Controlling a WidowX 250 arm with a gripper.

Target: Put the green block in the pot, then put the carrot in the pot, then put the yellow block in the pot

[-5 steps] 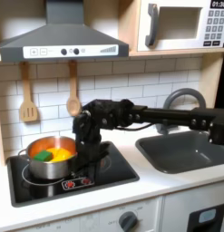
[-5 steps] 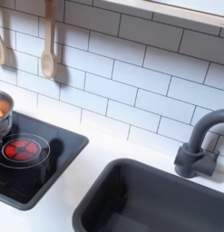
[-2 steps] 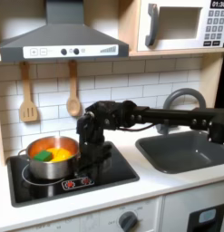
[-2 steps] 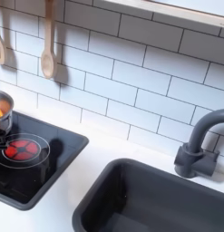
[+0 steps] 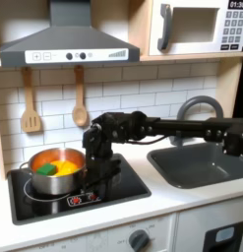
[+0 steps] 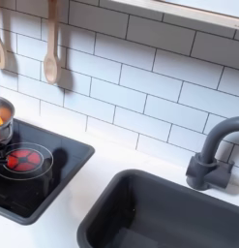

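Observation:
The shiny steel pot (image 5: pixel 54 177) stands on the left of the black hob in the first exterior view. Its rim also shows at the second exterior view's left edge (image 6: pixel 0 118). Inside it lie the green block (image 5: pixel 44 169) at the front and the yellow block (image 5: pixel 67 168) beside it; the pot's inner wall behind them looks orange. My gripper (image 5: pixel 98 165) points down just right of the pot, over the hob. Its dark fingers blend into the hob, so I cannot tell how the jaws stand.
The black hob (image 5: pixel 113 187) has a red burner mark (image 6: pixel 22 158). To the right are a dark sink (image 5: pixel 197 162) and a grey faucet (image 6: pixel 213 155). Wooden utensils (image 5: pixel 80 110) hang on the tiled wall. A hood and a microwave sit above.
The gripper has barely moved and is still just beside the pot's rim. The pot and what is in it have not moved.

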